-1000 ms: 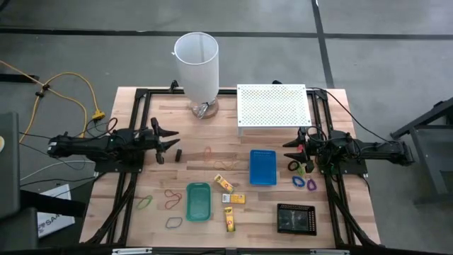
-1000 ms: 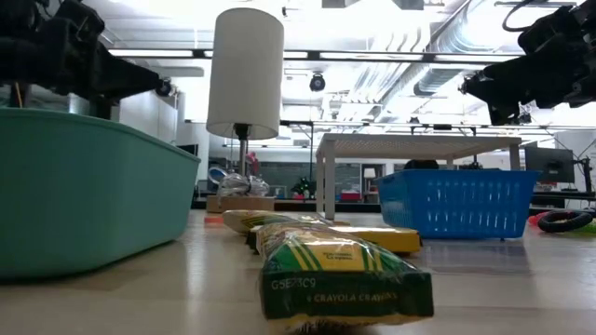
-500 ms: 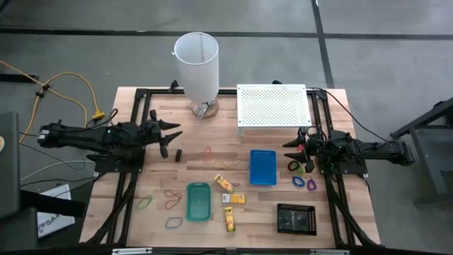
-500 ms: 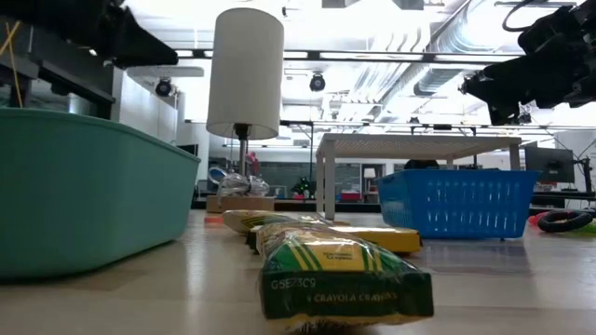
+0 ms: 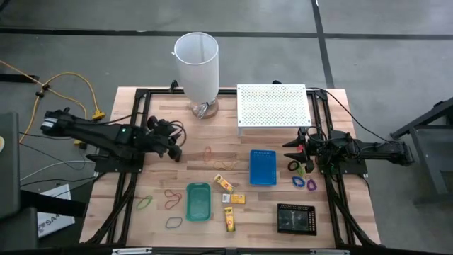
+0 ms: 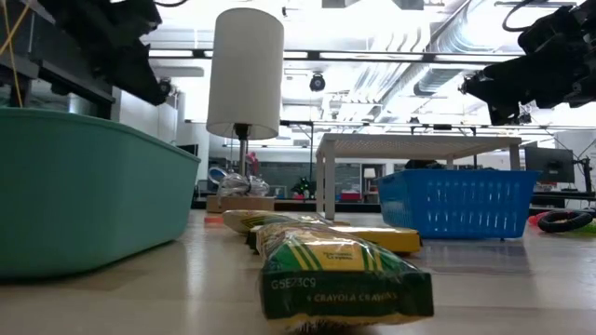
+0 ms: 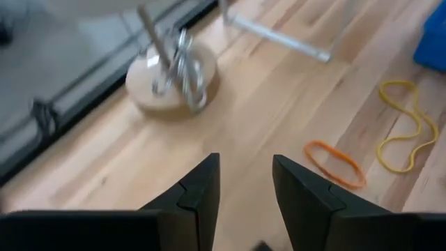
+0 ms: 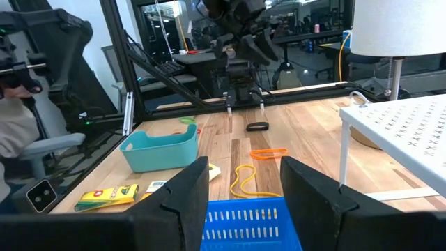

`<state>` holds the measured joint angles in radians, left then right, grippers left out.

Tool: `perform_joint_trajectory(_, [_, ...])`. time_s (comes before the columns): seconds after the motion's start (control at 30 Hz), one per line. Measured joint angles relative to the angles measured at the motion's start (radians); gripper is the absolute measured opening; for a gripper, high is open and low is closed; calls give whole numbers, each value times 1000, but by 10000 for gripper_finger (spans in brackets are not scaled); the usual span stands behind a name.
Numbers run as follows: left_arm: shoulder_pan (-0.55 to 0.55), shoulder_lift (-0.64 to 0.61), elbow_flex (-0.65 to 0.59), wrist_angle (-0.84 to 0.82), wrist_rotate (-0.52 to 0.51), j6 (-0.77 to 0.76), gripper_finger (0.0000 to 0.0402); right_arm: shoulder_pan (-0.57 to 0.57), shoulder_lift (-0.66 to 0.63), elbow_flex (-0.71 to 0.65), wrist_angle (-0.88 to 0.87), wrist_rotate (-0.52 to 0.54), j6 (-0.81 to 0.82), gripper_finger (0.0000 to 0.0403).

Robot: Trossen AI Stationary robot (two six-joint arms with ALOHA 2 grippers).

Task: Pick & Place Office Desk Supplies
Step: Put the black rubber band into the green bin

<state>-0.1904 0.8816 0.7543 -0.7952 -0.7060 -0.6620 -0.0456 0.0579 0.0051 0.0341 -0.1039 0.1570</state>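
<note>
My left gripper [image 5: 173,146] hangs open above the table's left middle, tipped down; between its fingers [image 7: 244,202] is bare wood. Beyond it lie an orange rubber band [image 7: 334,155] and a yellow one [image 7: 404,125]. A black clip [image 8: 258,126] lies flat under that gripper. My right gripper [image 5: 290,147] waits open and level at the right; close by lie a black ring [image 5: 294,166] and green [image 5: 308,168], blue [image 5: 299,181] and purple [image 5: 311,185] clips. Yellow packets [image 5: 224,183] [image 5: 228,218] and more bands [image 5: 172,193] [image 5: 144,202] lie flat near the front.
A green tray [image 5: 199,201], a blue tray [image 5: 262,167] and a black tray [image 5: 295,218] sit mid-table and front right. The tall white cylinder [image 5: 196,60] stands on its base [image 7: 171,70] at the back, beside a white perforated stand [image 5: 273,105]. A seated person [image 8: 17,132] shows beyond the table.
My left gripper has tipped from level to slanting down at the table and rolled. It has barely shifted sideways, over the black clip. Its fingers stay open. The right arm and the supplies have kept still.
</note>
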Motion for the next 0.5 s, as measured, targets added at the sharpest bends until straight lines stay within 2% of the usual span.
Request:
perform_joint_trajectory(0.3, [-23,226,174,-353,122,-368,126,0,0,0,0,0,0,166])
perform_joint_trajectory(0.5, [-22,272,184,-426,209,-492,126,0,0,0,0,0,0,166])
